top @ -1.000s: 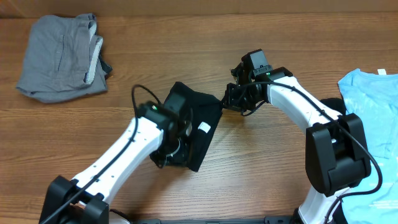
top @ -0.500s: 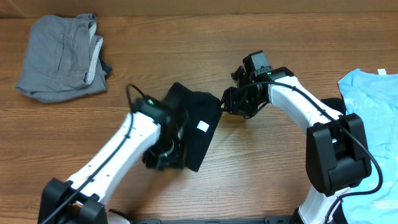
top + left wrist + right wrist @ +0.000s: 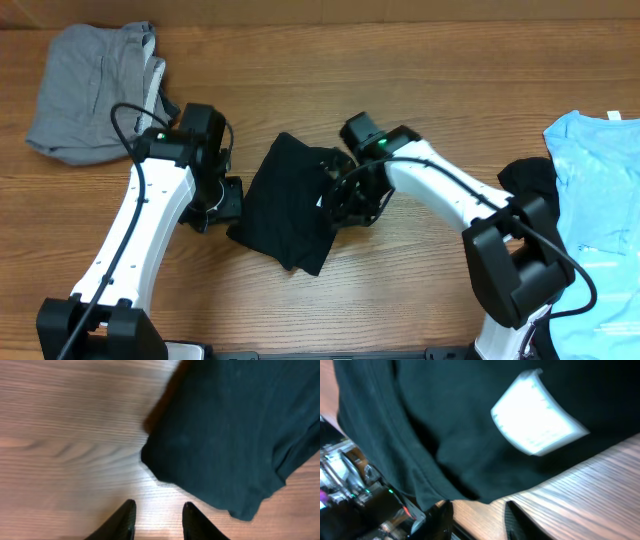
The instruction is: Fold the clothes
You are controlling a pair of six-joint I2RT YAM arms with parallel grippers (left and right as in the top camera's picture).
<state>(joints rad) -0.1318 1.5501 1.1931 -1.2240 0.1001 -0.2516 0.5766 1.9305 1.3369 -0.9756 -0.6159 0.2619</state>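
Note:
A black T-shirt (image 3: 285, 195) lies folded into a compact slanted packet at the table's middle. In the left wrist view its dark cloth (image 3: 230, 430) fills the upper right. My left gripper (image 3: 226, 199) hovers over the wood just left of the packet, open (image 3: 157, 520), with bare table between its fingers. My right gripper (image 3: 340, 205) hovers at the packet's right edge, open (image 3: 477, 520), with only wood between its tips. The shirt (image 3: 445, 425) and its white neck label (image 3: 537, 412) lie just beyond those tips.
A crumpled grey garment (image 3: 95, 90) lies at the back left. At the right edge a light blue garment (image 3: 595, 190) lies spread, with a black one (image 3: 528, 178) bunched beside it. Parts of the left arm (image 3: 350, 485) show past the shirt.
My left gripper came off the shirt's lower left and swung out to its left side. My right gripper moved from the shirt's upper right corner down to its right edge, partly covering the label overhead.

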